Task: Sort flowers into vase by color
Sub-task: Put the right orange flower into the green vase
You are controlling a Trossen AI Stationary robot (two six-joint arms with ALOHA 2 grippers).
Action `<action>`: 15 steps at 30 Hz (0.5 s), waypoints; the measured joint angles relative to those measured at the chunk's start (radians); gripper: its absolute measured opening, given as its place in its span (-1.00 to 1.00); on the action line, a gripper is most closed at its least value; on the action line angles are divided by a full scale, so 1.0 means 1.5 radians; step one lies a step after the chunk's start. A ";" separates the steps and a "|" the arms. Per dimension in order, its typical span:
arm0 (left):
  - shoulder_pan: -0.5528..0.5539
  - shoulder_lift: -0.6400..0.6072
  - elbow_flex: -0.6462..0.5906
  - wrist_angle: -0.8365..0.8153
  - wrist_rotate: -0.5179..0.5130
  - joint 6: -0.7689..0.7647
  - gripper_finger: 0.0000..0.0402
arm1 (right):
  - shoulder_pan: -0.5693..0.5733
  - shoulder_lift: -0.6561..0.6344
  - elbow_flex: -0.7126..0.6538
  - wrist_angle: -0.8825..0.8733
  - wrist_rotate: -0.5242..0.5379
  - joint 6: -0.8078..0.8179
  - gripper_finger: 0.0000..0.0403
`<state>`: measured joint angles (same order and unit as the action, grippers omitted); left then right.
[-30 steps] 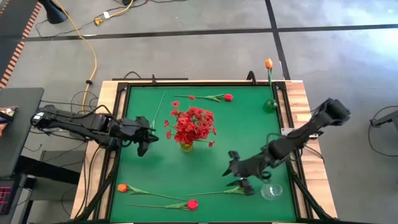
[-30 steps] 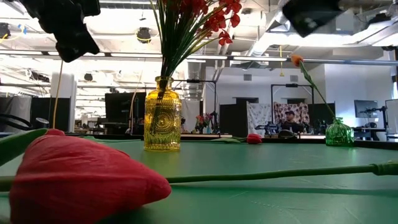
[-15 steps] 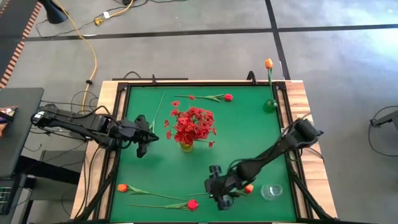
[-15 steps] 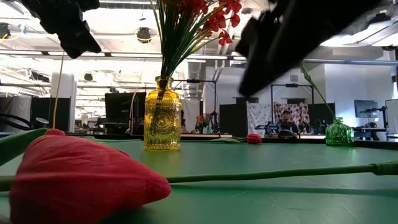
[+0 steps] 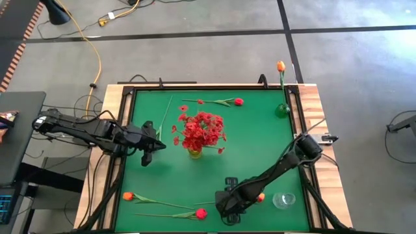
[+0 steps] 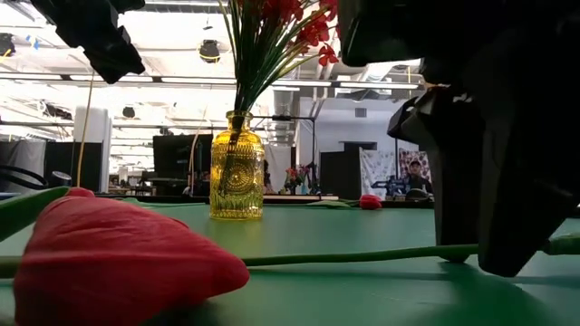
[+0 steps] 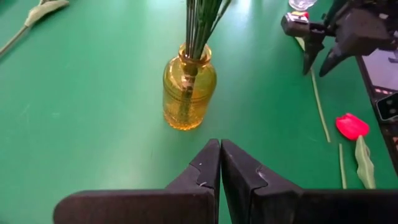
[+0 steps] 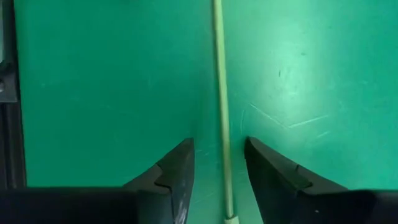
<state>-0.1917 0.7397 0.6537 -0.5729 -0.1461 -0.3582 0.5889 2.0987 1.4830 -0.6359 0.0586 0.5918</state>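
Note:
Bushy red sprigs (image 5: 200, 127) stand in a yellow vase (image 7: 188, 93). An orange tulip (image 5: 281, 66) stands in a green vase (image 5: 282, 110). A red tulip (image 5: 238, 101) lies near the far edge. Another orange tulip (image 5: 128, 195) and a red tulip (image 6: 118, 263) lie near the near edge. A third orange bud (image 5: 260, 197) lies beside a clear glass vase (image 5: 284, 200). My right gripper (image 8: 219, 146) is open and low over this flower's stem (image 8: 221, 112), one finger on each side, not touching it. My left gripper (image 7: 221, 152) is shut and hovers left of the yellow vase.
The table is a green mat (image 5: 260, 149) inside a raised black frame (image 5: 312, 104). The right arm (image 5: 286, 162) stretches slantwise across the near right part of the mat. A person sits in the room far behind the table.
My right gripper has swung from beside the clear vase toward the table's left and near edge. It has come down over the lying stem, and the orange bud beside the clear vase now shows. The left arm has kept still.

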 joint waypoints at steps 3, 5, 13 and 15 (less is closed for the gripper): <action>0.000 0.000 0.000 0.002 -0.001 0.001 -1.00 | 0.012 0.000 0.000 -0.023 0.005 0.013 -0.22; 0.000 0.000 0.000 0.002 -0.001 0.005 -1.00 | 0.021 0.000 0.000 -0.042 0.024 0.022 -0.27; 0.000 0.000 -0.002 0.003 -0.012 0.010 -1.00 | 0.029 -0.001 0.000 -0.060 0.049 0.024 -0.76; 0.000 0.000 -0.002 0.003 -0.015 0.015 -1.00 | 0.022 -0.001 0.000 -0.058 0.049 0.025 -0.89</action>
<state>-0.1917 0.7399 0.6506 -0.5690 -0.1694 -0.3359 0.6225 2.0972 1.4826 -0.7223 0.1318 0.6289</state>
